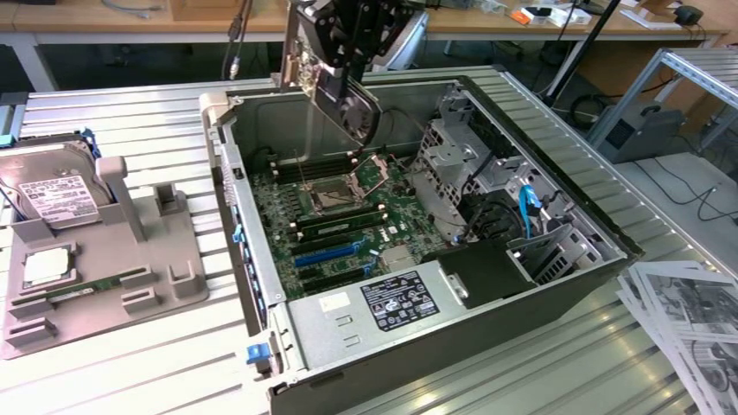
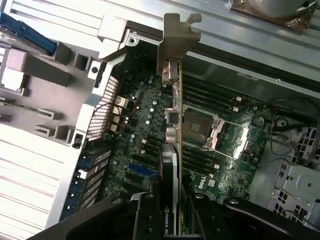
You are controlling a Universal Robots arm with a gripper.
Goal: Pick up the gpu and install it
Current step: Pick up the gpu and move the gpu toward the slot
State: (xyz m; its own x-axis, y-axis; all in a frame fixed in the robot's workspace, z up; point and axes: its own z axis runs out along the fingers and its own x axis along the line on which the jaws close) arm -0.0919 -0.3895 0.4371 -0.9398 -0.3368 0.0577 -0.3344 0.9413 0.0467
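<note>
Claw (image 2: pixel 170 212), black, clamped on gpu (image 2: pixel 169 170): thin dark board, flat silver bracket at far end. You see card suspended above green motherboard (image 1: pixel 346 225) inside open metal case (image 1: pixel 519 346).

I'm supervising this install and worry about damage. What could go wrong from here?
The gpu, held by the gripper, hangs near the open CPU socket; a slip could drop it there. It looks tilted, so it may meet a slot askew. Its bracket could catch the case wall.
</note>
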